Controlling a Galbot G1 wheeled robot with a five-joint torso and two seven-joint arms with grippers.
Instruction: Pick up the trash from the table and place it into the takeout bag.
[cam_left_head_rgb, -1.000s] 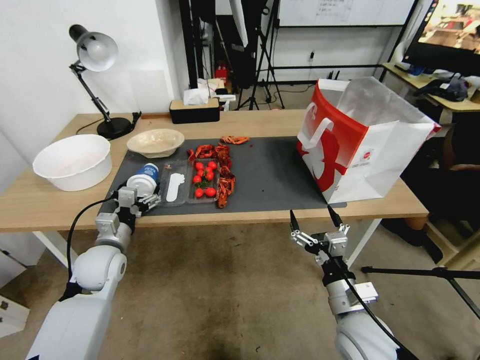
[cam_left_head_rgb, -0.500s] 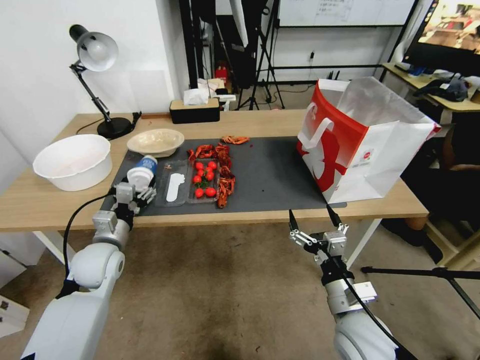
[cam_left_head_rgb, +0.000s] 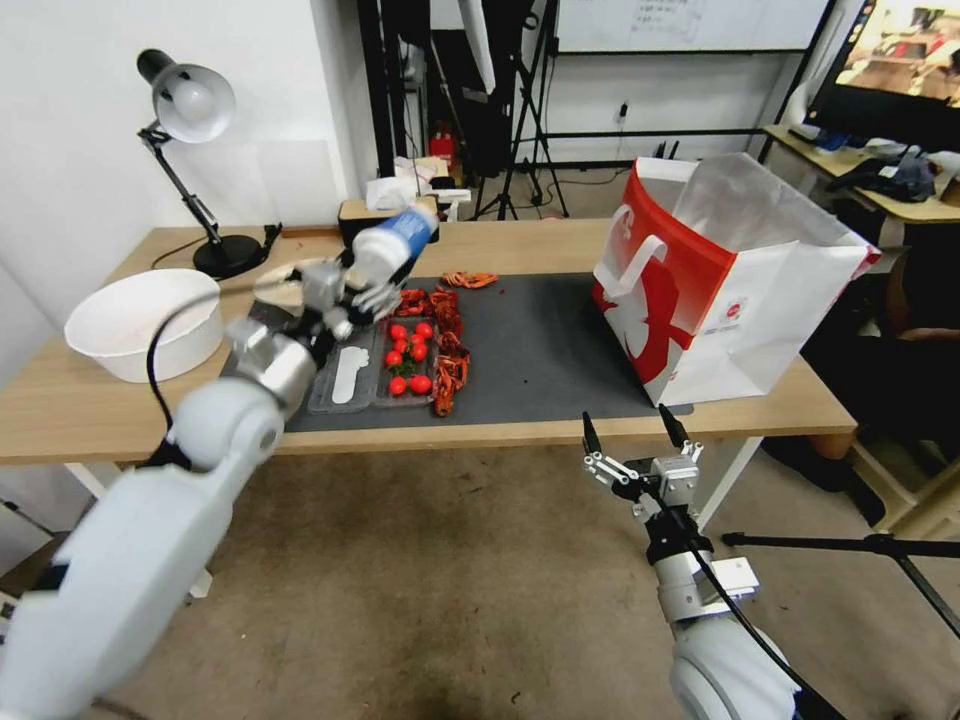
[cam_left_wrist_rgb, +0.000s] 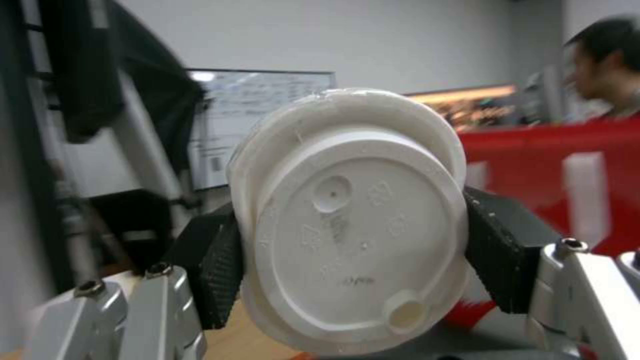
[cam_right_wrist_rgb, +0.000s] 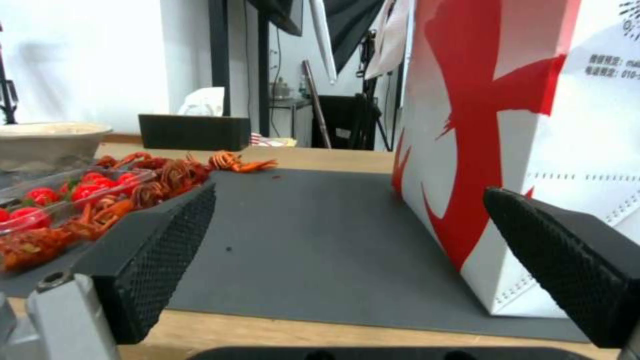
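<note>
My left gripper (cam_left_head_rgb: 366, 280) is shut on the white-lidded blue tub (cam_left_head_rgb: 396, 243) and holds it tilted in the air over the left part of the dark-grey mat (cam_left_head_rgb: 540, 350). In the left wrist view the black pads (cam_left_wrist_rgb: 213, 265) clamp the tub's white lid (cam_left_wrist_rgb: 350, 220) from both sides. The red-and-white takeout bag (cam_left_head_rgb: 720, 290) stands open at the mat's right end. The shallow beige paper bowl (cam_left_head_rgb: 272, 284) sits behind my left arm, partly hidden. My right gripper (cam_left_head_rgb: 625, 418) hangs open in front of the table's front edge (cam_left_head_rgb: 500, 432), facing the takeout bag (cam_right_wrist_rgb: 533, 125).
A clear tray of cherry tomatoes (cam_left_head_rgb: 408, 365) and red crayfish shells (cam_left_head_rgb: 447, 345) lie on the mat, with a clear lid holding a white spoon (cam_left_head_rgb: 346, 372) beside them. A white basin (cam_left_head_rgb: 140, 320), a desk lamp (cam_left_head_rgb: 195, 110) and a black tissue box (cam_left_head_rgb: 348, 212) stand left and behind.
My left arm has lifted the blue tub off the mat's left end and carried it up, back and to the right. The right gripper has hardly moved.
</note>
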